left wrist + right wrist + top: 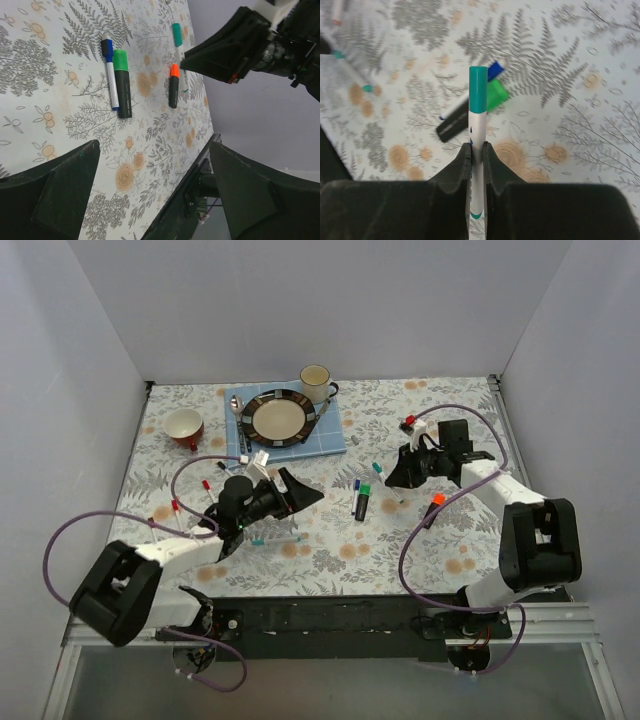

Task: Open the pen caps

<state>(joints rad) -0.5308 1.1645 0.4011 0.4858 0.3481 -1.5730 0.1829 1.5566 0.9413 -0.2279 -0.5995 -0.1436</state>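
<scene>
Your right end effector [477,150] is pinched tight on a white-barrelled pen [477,127], gripping the barrel below its teal cap [478,82], and the cap is on. Your left end effector [153,147] hangs spread wide above the worktop [45,90], holding nothing. On the worktop lie a green-capped black marker [122,85], a blue-capped pen [110,75] just beside it, and an orange-capped marker [173,87] nearby

The table [350,550], spread with a fern-and-flower print, carries a blue-capped pen [108,70] and a green-capped black marker [121,82] lying side by side just beyond the left gripper's [152,150] jaws. An orange-capped marker [173,85] lies to their right. A blue mat [335,435] and a red bowl [186,438] sit well behind those jaws.
</scene>
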